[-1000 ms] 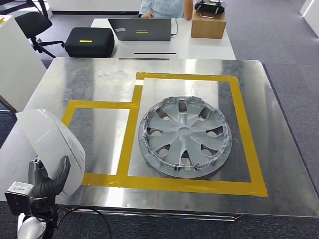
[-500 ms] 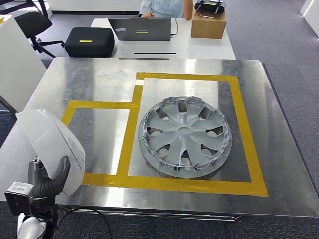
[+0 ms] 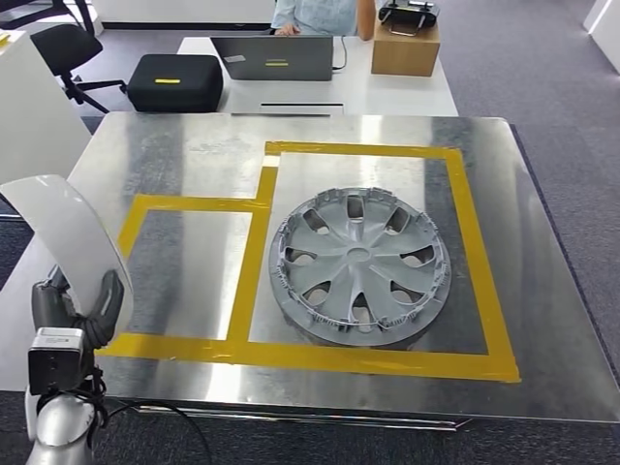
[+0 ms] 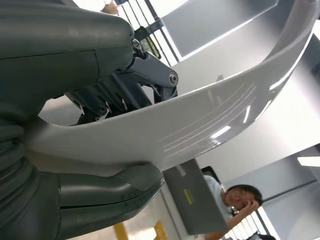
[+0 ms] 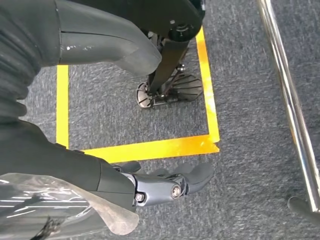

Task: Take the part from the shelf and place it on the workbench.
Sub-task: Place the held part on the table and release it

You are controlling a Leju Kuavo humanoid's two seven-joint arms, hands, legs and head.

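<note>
Hubcap (image 3: 358, 264) on workbench (image 3: 190, 155)

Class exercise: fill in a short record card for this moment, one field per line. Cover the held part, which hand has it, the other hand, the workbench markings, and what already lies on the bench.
Held part: curved white panel, upright over the bench's near left corner
Holder: left robot hand, thumb in front
Right robot hand: hanging over grey carpet, fingers apart, holding nothing
Workbench: bare metal, marked with yellow tape outlining two boxes
Already placed: silver wheel cover in the larger box
Smaller box: unoccupied
</note>
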